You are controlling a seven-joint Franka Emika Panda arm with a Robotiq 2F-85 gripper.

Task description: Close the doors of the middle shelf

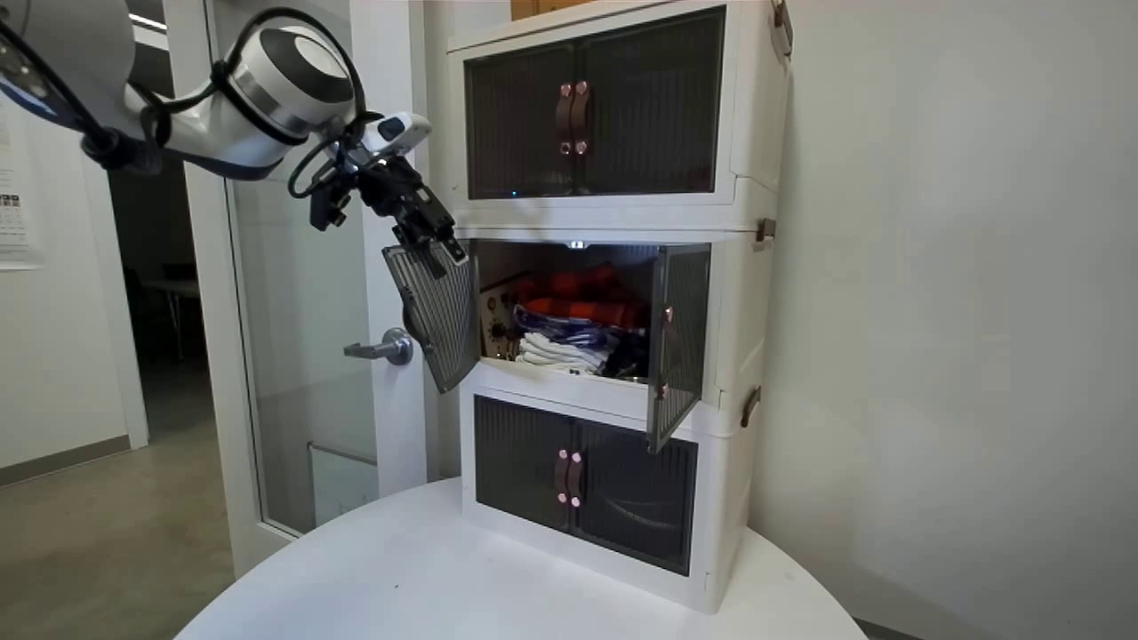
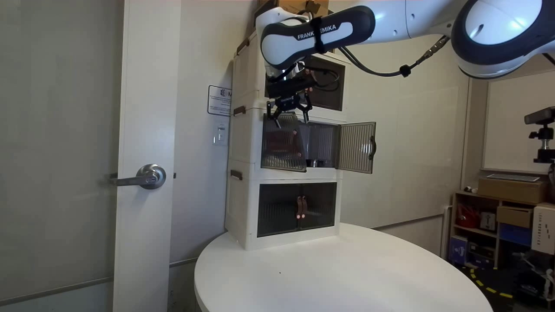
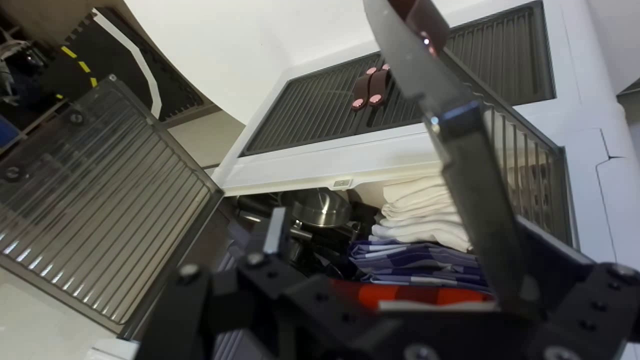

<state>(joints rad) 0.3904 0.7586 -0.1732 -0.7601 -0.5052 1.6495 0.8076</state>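
The middle shelf (image 1: 591, 391) of a white cabinet has both dark ribbed doors open in all views. The left door (image 1: 440, 329) stands partly out in both exterior views (image 2: 282, 149); its panel and brown handle show at the right of the wrist view (image 3: 535, 180). The right door (image 1: 683, 342) is swung out too, widely in an exterior view (image 2: 357, 147) and at the left of the wrist view (image 3: 100, 200). My gripper (image 1: 449, 260) is open at the left door's top edge (image 2: 291, 122), its fingers seemingly on either side; contact cannot be told.
Inside the shelf are folded white cloths (image 3: 425, 215), checked blue and red cloths, and a metal pot (image 3: 322, 207). The upper doors (image 1: 653, 116) and lower doors (image 1: 524, 462) are shut. The cabinet stands on a round white table (image 2: 347, 273). A glass door (image 1: 302, 267) stands behind.
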